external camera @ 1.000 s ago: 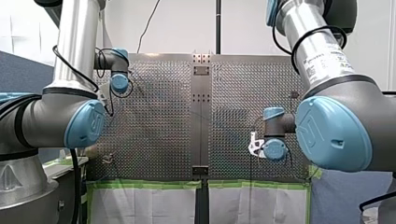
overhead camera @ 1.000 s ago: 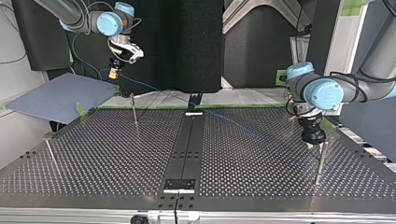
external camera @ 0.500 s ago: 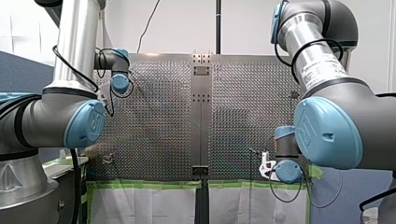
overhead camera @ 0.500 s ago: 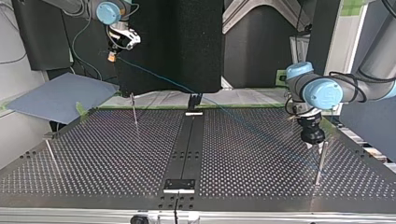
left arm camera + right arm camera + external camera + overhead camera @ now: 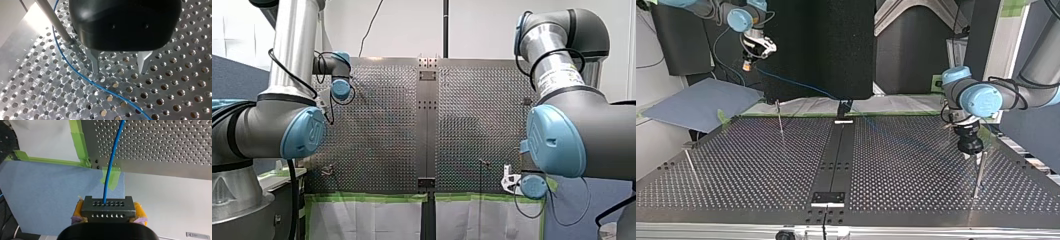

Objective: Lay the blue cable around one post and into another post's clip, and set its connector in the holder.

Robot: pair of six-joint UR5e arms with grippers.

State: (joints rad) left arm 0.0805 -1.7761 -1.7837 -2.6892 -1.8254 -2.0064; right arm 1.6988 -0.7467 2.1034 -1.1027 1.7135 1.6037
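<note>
At the top view's left, my right gripper point(image 5: 747, 64) had been carried higher and further left than a second before. It was now out past the table's point(image 5: 916, 165) far edge, over the blue sheet point(image 5: 696, 102). In the right wrist view the black connector point(image 5: 108, 208) was squeezed tight between its yellow pads point(image 5: 140, 210). The blue cable point(image 5: 112, 157) ran straight out ahead, over a bit of green tape point(image 5: 111, 177) and the table's edge. The cable had been lifted and pulled straighter by that move, so the slack was likely being taken up. The connector was not yet in any holder.

Open air was left around that gripper, though a dark panel point(image 5: 816, 50) stood close beside it. Further right, the cable was seen above a thin post point(image 5: 780, 120) and close by a small black block point(image 5: 843, 106) at the middle strip's far end. Whether that block was the holder could not be told.

At the right, my left gripper point(image 5: 970, 145) had not been moved. It was low, just beside a post point(image 5: 978, 172). In the left wrist view its metal fingers point(image 5: 93, 61) were spread apart with nothing between them. The cable was bent past the post's foot and lay close by one fingertip. Little room was left there — the post could be bumped by a sideways move.
</note>
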